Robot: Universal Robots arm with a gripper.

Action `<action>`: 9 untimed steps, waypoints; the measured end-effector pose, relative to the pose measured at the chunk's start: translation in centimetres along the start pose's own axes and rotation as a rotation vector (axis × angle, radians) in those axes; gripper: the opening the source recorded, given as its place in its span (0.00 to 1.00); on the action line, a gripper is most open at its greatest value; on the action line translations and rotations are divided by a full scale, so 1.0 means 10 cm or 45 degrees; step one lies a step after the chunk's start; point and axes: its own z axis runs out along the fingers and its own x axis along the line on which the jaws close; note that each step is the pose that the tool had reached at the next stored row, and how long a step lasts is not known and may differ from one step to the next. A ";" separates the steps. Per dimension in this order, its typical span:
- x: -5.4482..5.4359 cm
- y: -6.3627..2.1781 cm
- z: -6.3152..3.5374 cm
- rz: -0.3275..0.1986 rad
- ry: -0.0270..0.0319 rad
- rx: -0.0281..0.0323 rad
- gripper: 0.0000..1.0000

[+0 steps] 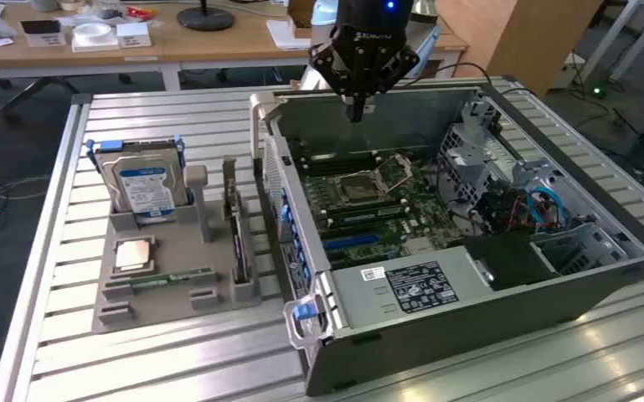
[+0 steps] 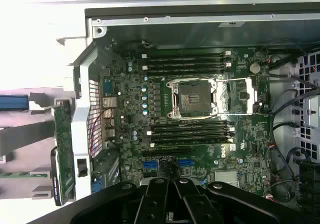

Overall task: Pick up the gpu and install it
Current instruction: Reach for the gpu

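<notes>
Black gripper (image 1: pixel 355 113), exterior view: hangs over the far end of the open computer case (image 1: pixel 501 318), fingers pressed together with nothing between them.
Case, exterior view: lies on its side on a slatted metal table (image 1: pixel 165 360), side panel off, green motherboard (image 1: pixel 400 218) facing up.
Gpu (image 1: pixel 235 230), exterior view: stands on edge in a grey parts rack (image 1: pixel 160 306), in the slot nearest the case and just beside the case wall, well apart from the gripper.
Rack's other parts, exterior view: a hard drive (image 1: pixel 143 188) with a blue-white label stands upright at the far end; a processor chip (image 1: pixel 134 253) lies flat and a slim memory stick (image 1: pixel 177 276) stands on its long edge nearer the camera.
Gripper (image 2: pixel 172 184), wrist view: dark fingers meet in a closed point over the motherboard (image 2: pixel 250 134), close to two blue slots (image 2: pixel 150 163).
Motherboard, wrist view: a silver-framed processor socket (image 2: pixel 192 98) sits between rows of black memory slots.
Gpu (image 2: pixel 63 149), wrist view: seen edge-on as a green strip outside the case wall (image 2: pixel 200 32), seated in the grey rack.
</notes>
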 end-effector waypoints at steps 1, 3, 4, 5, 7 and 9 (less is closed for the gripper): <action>0.00 0.000 0.000 0.000 0.0000 0.0000 0.11; 0.00 0.000 0.000 0.000 0.0000 -0.0001 0.11; 0.00 0.000 0.000 0.000 0.0000 0.0000 0.11; 0.00 0.000 0.000 0.000 0.0000 0.0000 0.11; 0.00 0.000 0.000 0.000 0.0000 0.0000 0.11; 0.00 0.000 0.000 0.000 0.0000 0.0000 0.11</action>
